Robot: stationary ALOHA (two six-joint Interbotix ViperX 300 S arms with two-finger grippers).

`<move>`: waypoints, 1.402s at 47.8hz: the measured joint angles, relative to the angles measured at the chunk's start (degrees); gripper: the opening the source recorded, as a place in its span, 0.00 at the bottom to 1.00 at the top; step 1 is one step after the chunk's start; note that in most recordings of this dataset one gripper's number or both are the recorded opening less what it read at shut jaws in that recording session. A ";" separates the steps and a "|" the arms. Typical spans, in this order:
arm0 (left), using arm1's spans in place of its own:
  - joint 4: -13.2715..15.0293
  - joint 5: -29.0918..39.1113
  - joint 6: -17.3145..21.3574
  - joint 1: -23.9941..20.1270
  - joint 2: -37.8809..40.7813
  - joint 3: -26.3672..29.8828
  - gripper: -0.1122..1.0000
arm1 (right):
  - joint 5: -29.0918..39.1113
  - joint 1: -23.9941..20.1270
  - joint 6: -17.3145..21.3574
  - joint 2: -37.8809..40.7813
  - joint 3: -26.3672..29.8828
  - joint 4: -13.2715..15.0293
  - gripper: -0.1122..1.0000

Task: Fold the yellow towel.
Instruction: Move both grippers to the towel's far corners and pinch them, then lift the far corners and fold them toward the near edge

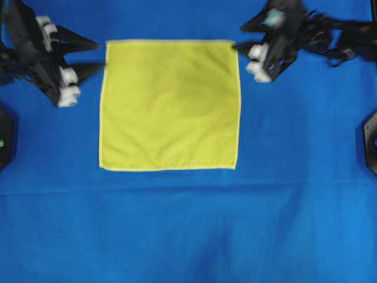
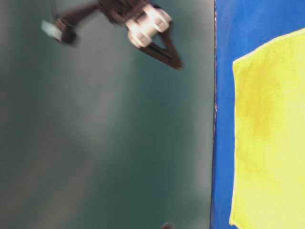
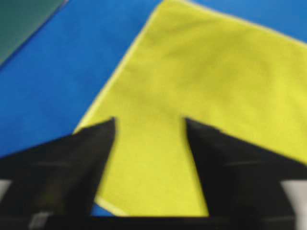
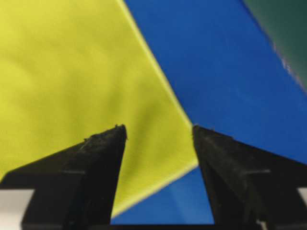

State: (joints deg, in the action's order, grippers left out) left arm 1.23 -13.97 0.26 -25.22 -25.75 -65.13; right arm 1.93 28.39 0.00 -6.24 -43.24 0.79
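Here the towel [image 1: 169, 105] lies flat on the blue cloth [image 1: 188, 230], its far corners just inside each spread gripper: left [image 1: 101, 58], right [image 1: 235, 48], both equally near, neither holding anything.

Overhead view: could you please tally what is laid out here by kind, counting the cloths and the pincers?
Yellow towel: 1, lying flat and unfolded
Blue table cloth: 1
Pincers: 2, the left pincer and the right pincer, both open at the towel's top corners
Total: 4
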 measured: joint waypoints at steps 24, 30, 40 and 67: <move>0.00 -8.96 0.44 -9.05 27.07 6.06 0.84 | -0.62 4.22 0.00 14.41 4.04 1.49 0.56; 0.00 -9.40 0.35 -10.37 30.06 7.03 0.84 | -2.11 4.31 0.00 16.26 4.66 1.49 0.56; 0.00 -9.49 0.44 -10.63 31.11 7.73 0.80 | -2.99 4.57 0.00 17.58 5.10 1.49 0.54; 0.00 -7.73 0.44 -10.63 31.11 7.82 0.11 | -3.43 4.75 0.18 18.02 5.01 2.20 0.12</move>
State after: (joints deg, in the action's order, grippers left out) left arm 1.23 -21.71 0.70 -35.86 5.36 -57.30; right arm -1.49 33.13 0.18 11.78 -38.23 2.99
